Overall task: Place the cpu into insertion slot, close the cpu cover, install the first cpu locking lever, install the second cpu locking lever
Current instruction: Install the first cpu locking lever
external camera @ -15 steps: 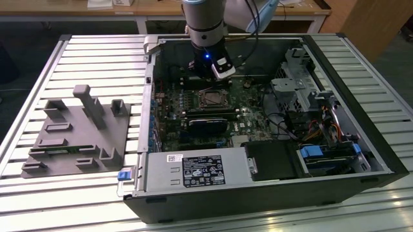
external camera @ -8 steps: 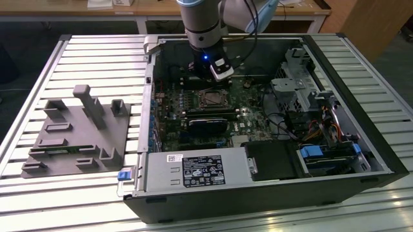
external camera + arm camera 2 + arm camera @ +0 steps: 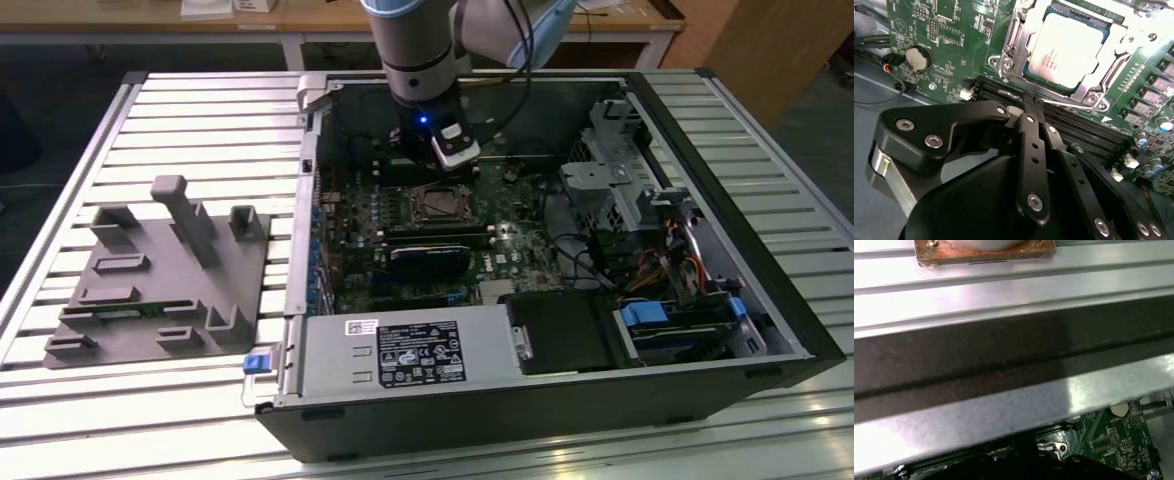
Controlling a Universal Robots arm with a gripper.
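**Cpu (image 3: pixel 1071 50) seated, cpu cover (image 3: pixel 1016 45) down**

The cpu lies in the insertion slot (image 3: pixel 437 204) under the closed frame. The claw (image 3: pixel 1033 100) is narrow, tips together at the end of a thin locking lever (image 3: pixel 1074 103) beside the slot; hold on it unclear.

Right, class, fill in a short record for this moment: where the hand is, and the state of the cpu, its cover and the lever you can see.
hand: shut, tip close to the locking lever's free end; whether it touches cannot be told
cpu: lying flat in the insertion slot
cpu cover: down over the cpu's edges
locking lever: partly raised from the slot's edge, beside the memory slots
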